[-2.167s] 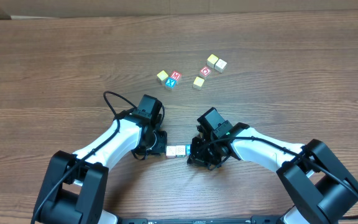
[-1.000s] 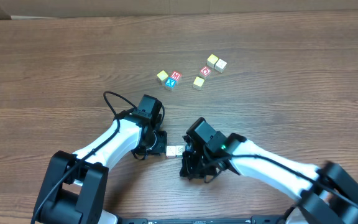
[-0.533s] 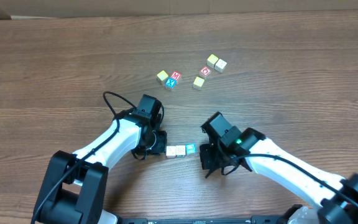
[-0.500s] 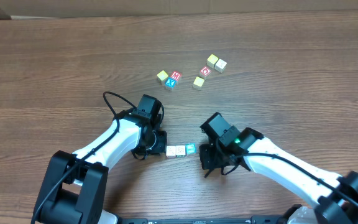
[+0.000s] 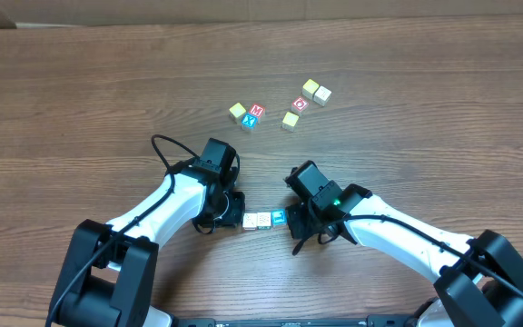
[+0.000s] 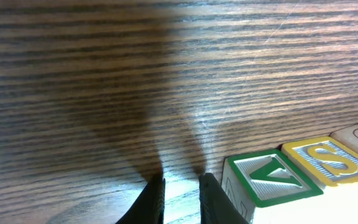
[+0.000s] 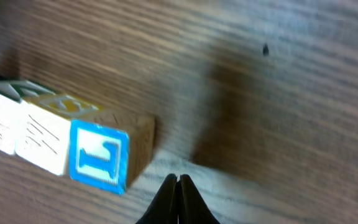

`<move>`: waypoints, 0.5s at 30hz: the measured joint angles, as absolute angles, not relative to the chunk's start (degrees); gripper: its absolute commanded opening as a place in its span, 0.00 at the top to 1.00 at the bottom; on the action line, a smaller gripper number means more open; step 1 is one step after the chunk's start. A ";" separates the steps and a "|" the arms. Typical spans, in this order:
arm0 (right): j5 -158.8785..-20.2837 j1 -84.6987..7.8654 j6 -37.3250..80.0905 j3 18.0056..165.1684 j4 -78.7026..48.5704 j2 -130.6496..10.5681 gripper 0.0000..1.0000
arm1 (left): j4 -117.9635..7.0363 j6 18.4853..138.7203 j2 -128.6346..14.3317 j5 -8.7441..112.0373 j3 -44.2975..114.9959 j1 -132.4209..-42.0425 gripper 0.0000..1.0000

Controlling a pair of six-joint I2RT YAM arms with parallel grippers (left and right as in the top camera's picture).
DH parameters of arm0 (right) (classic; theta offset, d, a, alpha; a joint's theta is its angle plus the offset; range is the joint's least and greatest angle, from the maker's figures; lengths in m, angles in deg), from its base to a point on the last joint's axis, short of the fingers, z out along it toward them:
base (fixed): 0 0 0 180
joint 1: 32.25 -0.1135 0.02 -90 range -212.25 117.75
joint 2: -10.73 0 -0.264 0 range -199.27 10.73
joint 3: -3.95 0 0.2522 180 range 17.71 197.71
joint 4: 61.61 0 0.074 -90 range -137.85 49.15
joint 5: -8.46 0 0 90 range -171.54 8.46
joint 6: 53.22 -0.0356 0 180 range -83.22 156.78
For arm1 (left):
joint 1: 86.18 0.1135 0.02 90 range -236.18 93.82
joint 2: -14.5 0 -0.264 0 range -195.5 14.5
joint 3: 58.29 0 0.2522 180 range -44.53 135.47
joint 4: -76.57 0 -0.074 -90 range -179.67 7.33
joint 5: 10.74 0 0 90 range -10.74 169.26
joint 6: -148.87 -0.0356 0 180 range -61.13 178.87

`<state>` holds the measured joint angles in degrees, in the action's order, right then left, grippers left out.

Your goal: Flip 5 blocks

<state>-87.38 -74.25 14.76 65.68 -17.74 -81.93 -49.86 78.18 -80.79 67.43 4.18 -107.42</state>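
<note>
Three blocks lie in a row near the table's front: two cream-sided ones and a blue-faced one at the right end. My left gripper stands at the row's left end. In the left wrist view its jaws are almost shut with only a narrow empty gap, and the right finger is against the green-lettered block. My right gripper is shut and empty, its tips just right of the blue-faced block.
Several more letter blocks lie scattered farther back: a yellow-topped one, a red one beside a blue one, and another group to the right. A black cable loops off the left arm.
My right arm lifted off the row, swung out to the right, then came back close to the blue-faced block, whose blue face now shows. The left arm has stayed still.
</note>
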 measured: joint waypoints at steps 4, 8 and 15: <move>-87.12 -74.25 15.07 65.68 -19.36 -82.37 0.96 | -49.84 78.18 -80.79 67.23 4.18 -107.42 0.87; -87.60 -74.25 15.26 65.68 -19.86 -82.54 0.96 | -49.86 78.18 -80.79 67.19 4.16 -107.42 0.87; -91.58 -74.25 15.42 65.68 -20.32 -82.56 0.96 | -49.86 78.18 -80.79 67.19 4.14 -107.42 0.87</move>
